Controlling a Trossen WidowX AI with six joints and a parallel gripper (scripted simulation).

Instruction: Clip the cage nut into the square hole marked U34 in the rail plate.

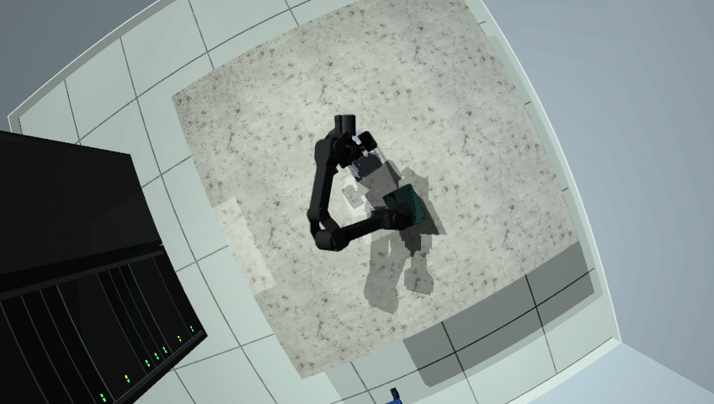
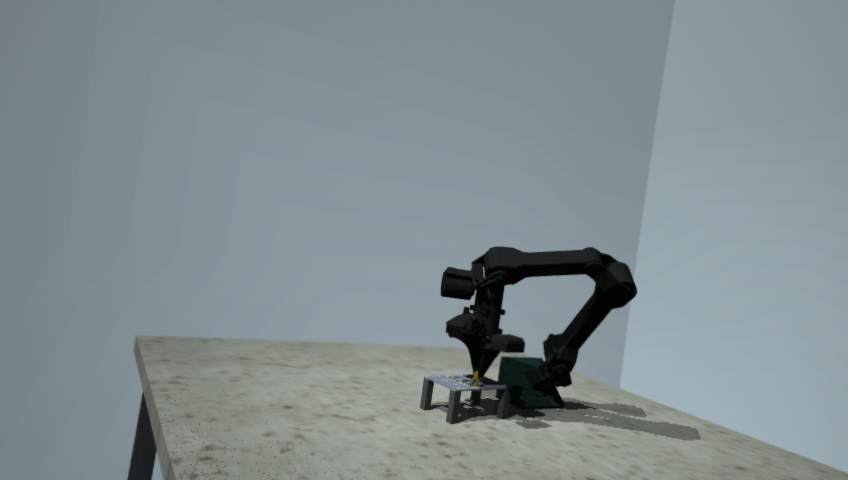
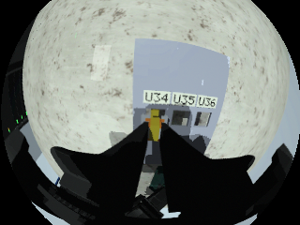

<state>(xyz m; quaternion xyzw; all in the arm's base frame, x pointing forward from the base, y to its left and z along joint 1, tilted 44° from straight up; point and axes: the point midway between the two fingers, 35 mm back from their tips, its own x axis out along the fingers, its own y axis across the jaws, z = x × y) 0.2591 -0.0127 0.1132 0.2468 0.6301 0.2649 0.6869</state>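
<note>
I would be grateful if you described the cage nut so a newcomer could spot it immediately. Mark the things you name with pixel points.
On the speckled table (image 1: 476, 124) (image 2: 285, 386) (image 3: 61, 61), find the pale rail plate (image 2: 440, 381) (image 3: 180, 66) on short legs. Under its U34 label (image 3: 157, 97), between the black gripper's fingertips (image 2: 476, 373), is the cage nut (image 2: 476, 378) (image 3: 155, 123): yellow with orange bits, unlike the dark square holes beside it.

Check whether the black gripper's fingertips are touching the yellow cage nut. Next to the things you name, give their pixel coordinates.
Touching: in the wrist view, the black gripper's tapered fingertips (image 2: 477, 374) pinch the yellow cage nut (image 2: 476, 378) (image 3: 155, 123).
</note>
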